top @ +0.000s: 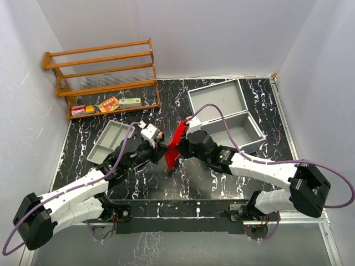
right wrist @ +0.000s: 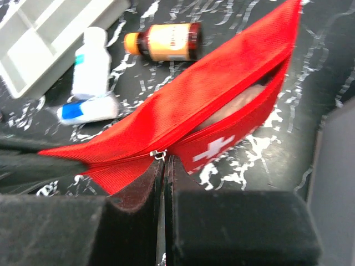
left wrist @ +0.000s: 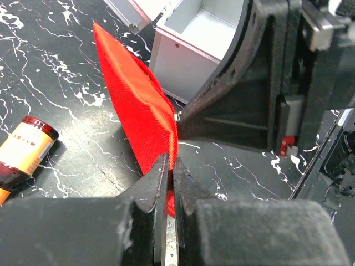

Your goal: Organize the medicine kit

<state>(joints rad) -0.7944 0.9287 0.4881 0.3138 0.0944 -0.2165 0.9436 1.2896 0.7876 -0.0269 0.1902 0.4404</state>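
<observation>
Setting: robot lab test cell. Plain white panel walls (top: 222, 33) box in a black marbled worktop (top: 222, 183); left arm (top: 77, 194) and right arm (top: 266, 169) bolted at its near edge, purple cables (top: 212, 105) exposed. A wooden rack (top: 102, 72) stands beyond the left tool (top: 168, 149).

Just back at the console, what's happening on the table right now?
The left arm and right arm each have their jaws shut on the red first-aid pouch, holding it between them. Its zip is partly open. The medicine kit stands open behind; two white bottles and an amber bottle lie on the table.
</observation>
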